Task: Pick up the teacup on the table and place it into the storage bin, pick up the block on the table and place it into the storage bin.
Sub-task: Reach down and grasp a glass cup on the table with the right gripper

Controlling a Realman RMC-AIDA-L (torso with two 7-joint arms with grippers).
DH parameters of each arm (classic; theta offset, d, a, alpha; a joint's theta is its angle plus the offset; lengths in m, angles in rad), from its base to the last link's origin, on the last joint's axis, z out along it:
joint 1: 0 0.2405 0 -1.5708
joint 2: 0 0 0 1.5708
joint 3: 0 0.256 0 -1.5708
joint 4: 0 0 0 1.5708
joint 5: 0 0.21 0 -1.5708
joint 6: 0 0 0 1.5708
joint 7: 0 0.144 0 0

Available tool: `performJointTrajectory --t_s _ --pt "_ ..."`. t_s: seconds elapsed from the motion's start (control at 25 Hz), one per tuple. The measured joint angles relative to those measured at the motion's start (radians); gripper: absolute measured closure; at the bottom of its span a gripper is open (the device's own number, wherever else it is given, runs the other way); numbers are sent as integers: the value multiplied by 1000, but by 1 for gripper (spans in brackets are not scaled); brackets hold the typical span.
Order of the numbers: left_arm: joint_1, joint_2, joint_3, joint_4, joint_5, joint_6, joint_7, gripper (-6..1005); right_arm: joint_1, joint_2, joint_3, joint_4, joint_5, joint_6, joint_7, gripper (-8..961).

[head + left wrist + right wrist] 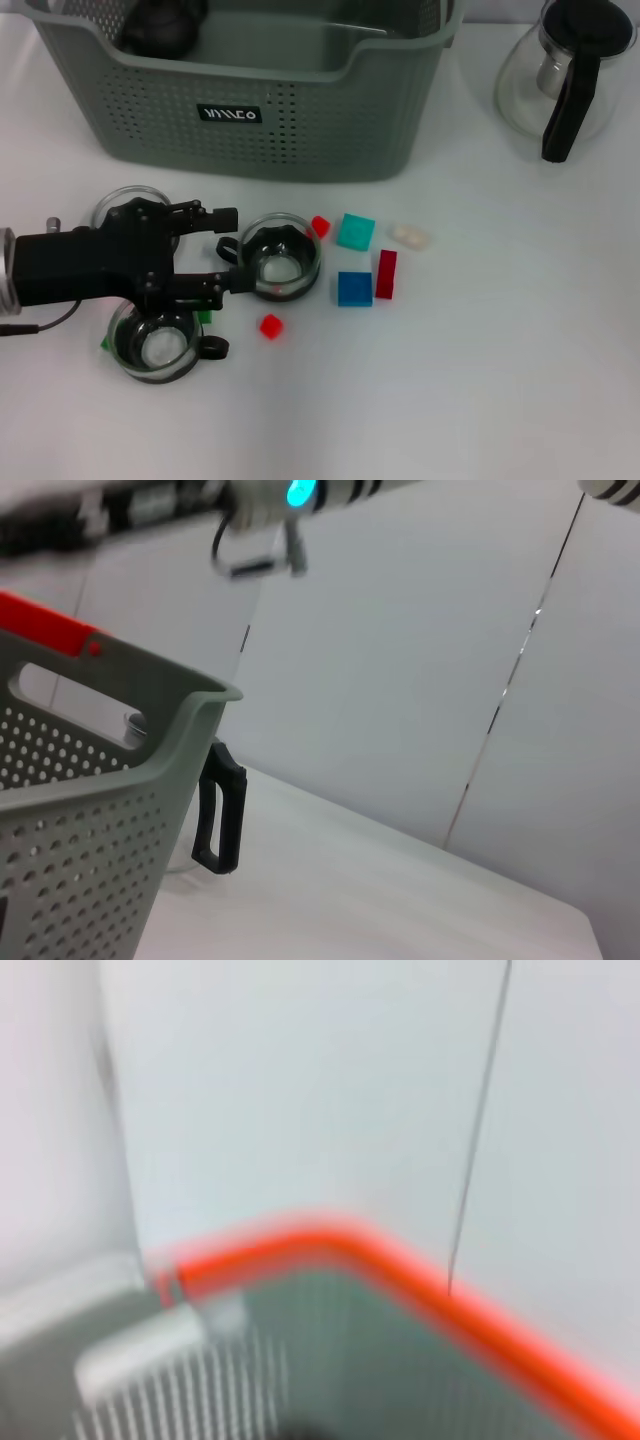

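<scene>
My left gripper (229, 250) low over the counter (500, 380), jaws spread beside the upright teacup (281, 258), handle toward the gripper, bin (250, 100) behind, red block (386, 274) lengthwise front-to-back.

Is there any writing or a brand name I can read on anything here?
Only one: a small black label with white lettering on the front of the storage bin. The letters are too stylised and small to read with confidence.
No other text shows on anything else.

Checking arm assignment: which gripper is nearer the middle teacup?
Left. The left gripper is open right beside the middle teacup, fingers reaching its handle side. The right gripper is not in view.
</scene>
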Motion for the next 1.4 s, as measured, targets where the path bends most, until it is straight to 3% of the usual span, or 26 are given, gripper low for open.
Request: performJointTrajectory --t_s 0.12,0.2,0.36,0.48,0.56,0.72,0.92,1.0,1.12,1.4 --pt "0 0 0 0 -2 -2 0 172 -162 0 7 -201 250 -50 -158 356" --pt "-1 0 0 0 -3 -3 0 172 -281 -3 20 -268 535 -145 -373 328" --pt "-6 0 0 0 -4 -7 0 173 -432 -8 101 -193 966 -500 -762 331" --pt "-12 3 0 0 -4 -14 0 173 -496 -9 182 -70 1107 -759 -913 334" --pt "-16 5 0 0 -4 -18 0 173 -531 -14 213 -17 1105 -858 -940 335" --pt "-14 15 0 3 -1 -19 0 173 -604 -31 220 -9 950 -947 -947 334" --pt "39 72 -4 9 7 -9 -1 173 -646 -40 222 -117 762 -1005 -872 334" --pt "65 87 -30 11 7 -7 -1 172 -638 -31 217 -180 666 -999 -817 334" --pt "111 93 -110 34 10 8 -2 172 -590 -1 198 -262 498 -972 -730 335" --pt "154 90 -182 55 10 32 -1 173 -332 4 20 -291 221 -929 -518 334"
